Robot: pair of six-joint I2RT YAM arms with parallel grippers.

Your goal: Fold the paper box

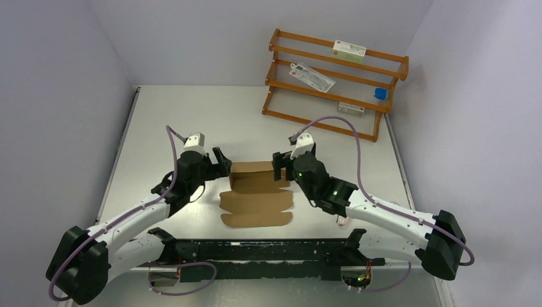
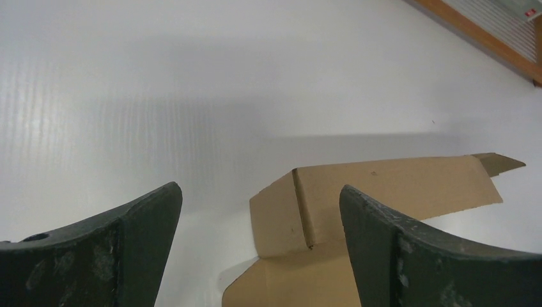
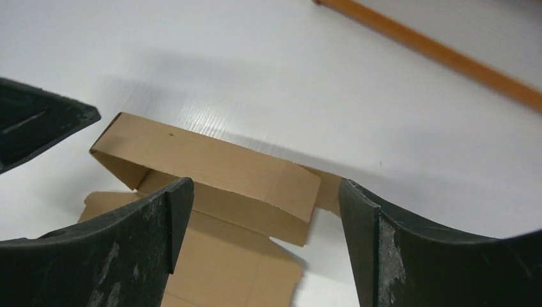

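The paper box is plain brown card, dull and smooth, and it lies in the middle of the white table. Most of the box is still a flat sheet. Its near edge is nearly straight. Its far strip is bent up along a crease and stands like a low wall, with a short flap turned in at the left end and one sticking out at the right end. The table top is a bit shiny and has thin lines running across it.

Far behind the box, to the right, stands a wooden rack of orange-brown bars with wire mesh shelves. A long white carton lies on the top shelf. A clear packet lies on the middle shelf, with a small blue thing at that shelf's right end. A small white carton lies on the bottom shelf; I cannot read it.

The left gripper is just beside the left end of the box's raised wall. Its arm is bent at the elbow and reaches in from the near left. Its dark, scuffed fingers are spread wide and hold nothing.

The right gripper is at the right end of the same wall, its arm reaching in from the near right. Its fingers are spread wide too, and they grip nothing. I cannot tell if one tip touches the card.
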